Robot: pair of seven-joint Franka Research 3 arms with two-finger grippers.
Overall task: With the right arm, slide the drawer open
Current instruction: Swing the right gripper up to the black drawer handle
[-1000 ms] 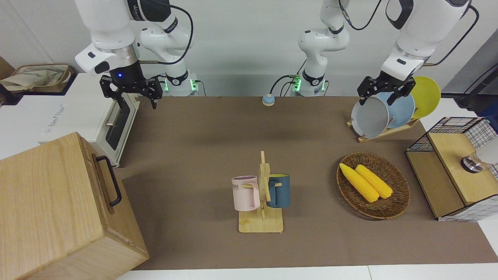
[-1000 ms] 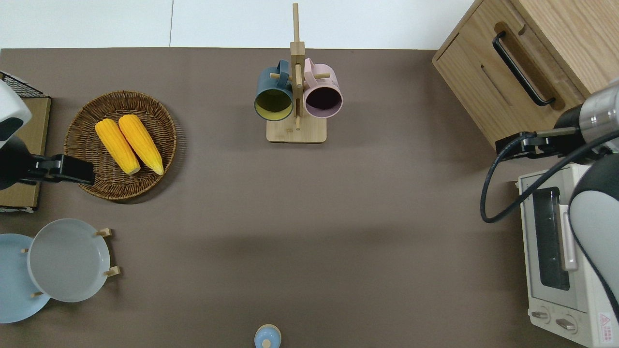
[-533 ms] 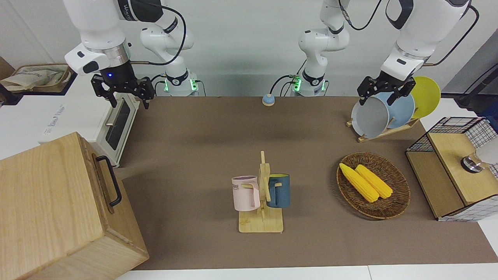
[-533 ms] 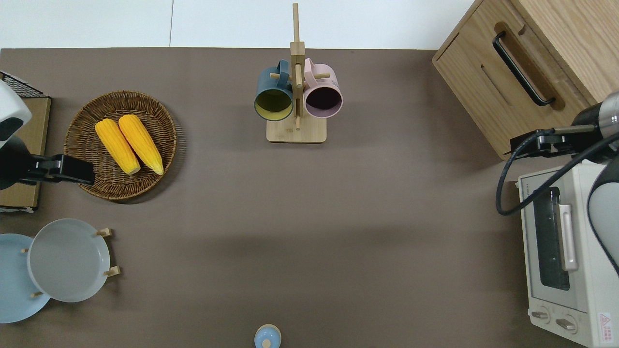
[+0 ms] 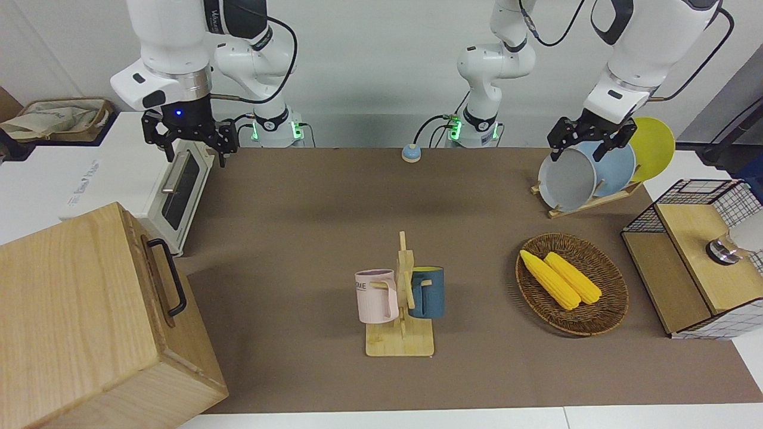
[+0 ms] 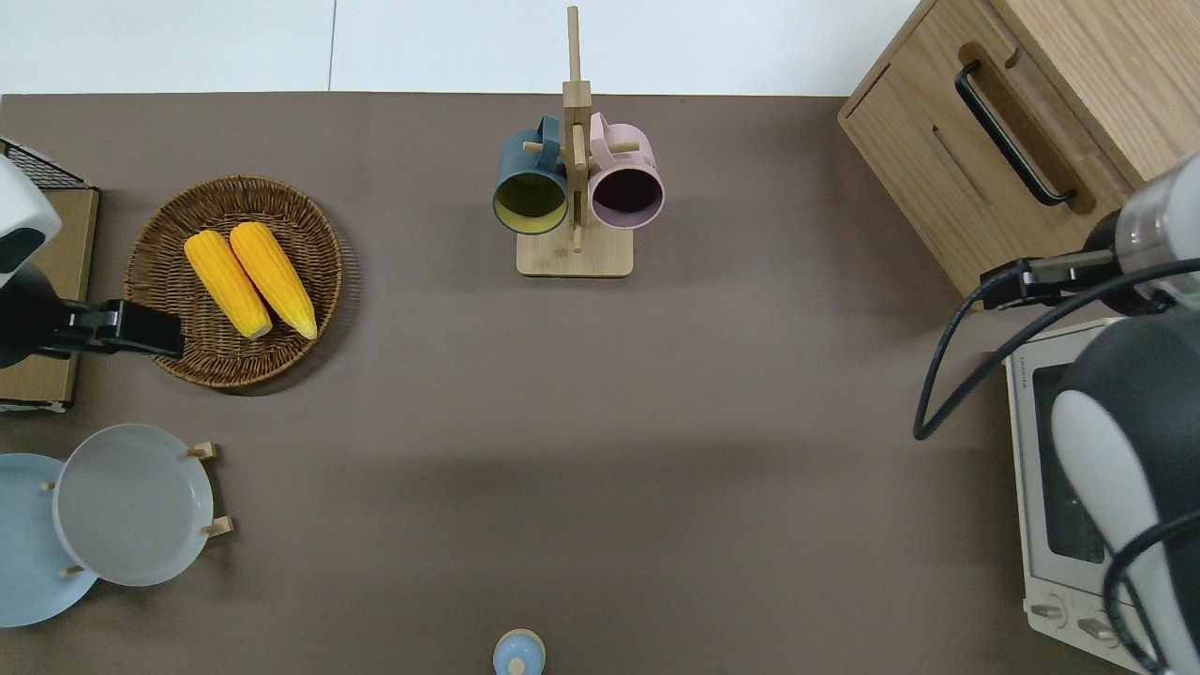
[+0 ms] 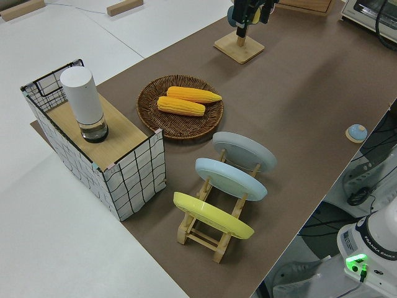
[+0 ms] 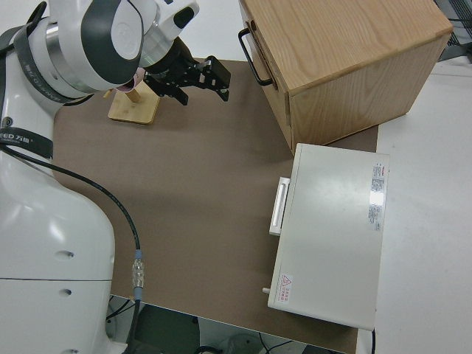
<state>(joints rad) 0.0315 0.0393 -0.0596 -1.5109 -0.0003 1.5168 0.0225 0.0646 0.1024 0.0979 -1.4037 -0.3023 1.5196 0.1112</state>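
Observation:
The drawer (image 6: 947, 178) is a light-wood front with a black bar handle (image 6: 1012, 131) on the big pale wooden cabinet (image 5: 89, 310) at the right arm's end of the table. It sits flush with the cabinet, shut. Its handle also shows in the front view (image 5: 170, 277) and the right side view (image 8: 254, 55). My right gripper (image 5: 197, 156), with a blue wrist light, is open and empty in the air. In the overhead view it (image 6: 998, 289) is over the mat beside the cabinet's corner, between cabinet and toaster oven, apart from the handle. It also shows in the right side view (image 8: 203, 92). My left arm is parked, its gripper (image 5: 587, 146) open.
A white toaster oven (image 5: 179, 190) stands beside the cabinet, nearer to the robots. A mug rack (image 5: 399, 298) with two mugs stands mid-table. A basket of corn (image 5: 572, 283), a plate rack (image 5: 587, 173) and a wire-mesh rack (image 5: 697, 256) are at the left arm's end.
My right gripper shifted toward the right arm's end of the table, then came back a little; the arm's elbow now covers more of the toaster oven. The drawer has not moved.

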